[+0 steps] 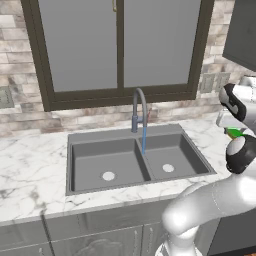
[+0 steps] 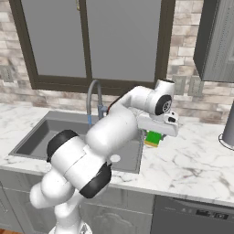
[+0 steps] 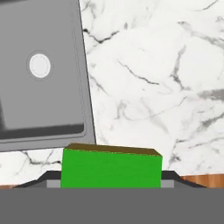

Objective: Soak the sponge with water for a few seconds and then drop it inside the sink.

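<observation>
My gripper (image 2: pixel 154 135) is shut on the sponge (image 2: pixel 153 138), a green block with a yellow-brown layer, which hangs above the marble counter just right of the sink (image 2: pixel 32 141). In the hand view the sponge (image 3: pixel 110 168) sits between the fingers, with the sink's right basin (image 3: pixel 43 105) and its pale drain at upper left. From the left base view the sponge (image 1: pixel 233 132) peeks out as a green patch behind the arm, right of the sink (image 1: pixel 125 133). A thin blue stream of water (image 1: pixel 144 138) falls from the faucet into the right basin near the divider; it also shows as water (image 2: pixel 89 119).
The grey arched faucet (image 1: pixel 138 107) stands behind the sink's divider, under a dark-framed window. A grey rounded object (image 2: pixel 228 124) stands on the counter at far right. An upper cabinet (image 2: pixel 217 39) hangs at right. Bare marble counter (image 3: pixel 153 78) lies right of the sink.
</observation>
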Tool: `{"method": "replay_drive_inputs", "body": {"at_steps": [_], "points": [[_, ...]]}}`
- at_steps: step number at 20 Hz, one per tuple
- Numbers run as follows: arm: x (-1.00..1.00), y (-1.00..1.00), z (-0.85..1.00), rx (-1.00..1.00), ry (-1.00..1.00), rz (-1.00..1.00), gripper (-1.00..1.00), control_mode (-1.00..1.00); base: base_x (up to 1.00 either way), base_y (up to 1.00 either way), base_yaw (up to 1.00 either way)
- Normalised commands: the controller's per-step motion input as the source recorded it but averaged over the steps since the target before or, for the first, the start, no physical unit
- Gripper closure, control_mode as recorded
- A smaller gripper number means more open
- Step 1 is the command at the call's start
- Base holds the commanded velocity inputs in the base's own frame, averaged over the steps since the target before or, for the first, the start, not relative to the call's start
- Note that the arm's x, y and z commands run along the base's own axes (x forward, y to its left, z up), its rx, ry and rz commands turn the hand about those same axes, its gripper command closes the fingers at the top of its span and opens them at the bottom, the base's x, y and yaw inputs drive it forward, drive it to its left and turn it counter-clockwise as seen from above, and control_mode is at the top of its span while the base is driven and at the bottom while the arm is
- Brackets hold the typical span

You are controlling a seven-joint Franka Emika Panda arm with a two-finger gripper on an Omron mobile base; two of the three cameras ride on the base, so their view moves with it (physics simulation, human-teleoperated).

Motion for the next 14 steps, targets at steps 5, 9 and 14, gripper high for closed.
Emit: {"method": "replay_drive_inputs", "body": {"at_steps": [5,9,14], "points": [[-0.31,0.28,0.18,0.0,0.01,-0.14,1.0,-1.0,0.0,0.0,0.0],[-0.28,0.37,0.04,-0.01,0.0,-0.18,1.0,-1.0,0.0,0.0,0.0],[-0.22,0.34,0.01,-0.02,0.0,-0.19,1.0,-1.0,0.0,0.0,0.0]]}}
